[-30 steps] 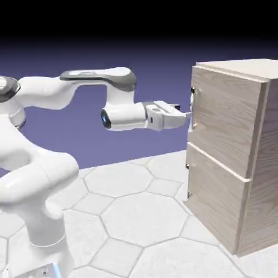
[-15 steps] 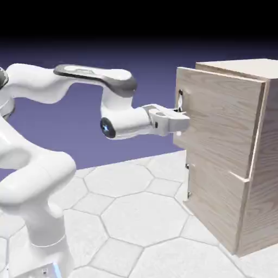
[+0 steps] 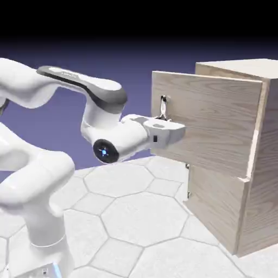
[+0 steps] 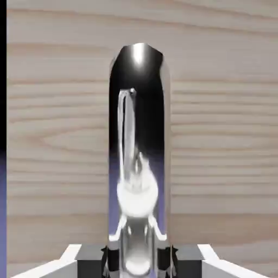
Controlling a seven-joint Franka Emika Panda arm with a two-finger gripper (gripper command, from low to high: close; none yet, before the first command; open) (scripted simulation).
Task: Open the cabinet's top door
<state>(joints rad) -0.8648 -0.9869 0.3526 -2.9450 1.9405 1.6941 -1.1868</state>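
Exterior view: the gripper [image 3: 164,124] is clenched on the handle [image 3: 163,107] of the top door [image 3: 209,122], which is swung well out from the cabinet [image 3: 255,157]; lower door [image 3: 214,203] is flush. Hand view: the handle [image 4: 138,163] is clamped between grey fingertips [image 4: 92,259], wood behind.
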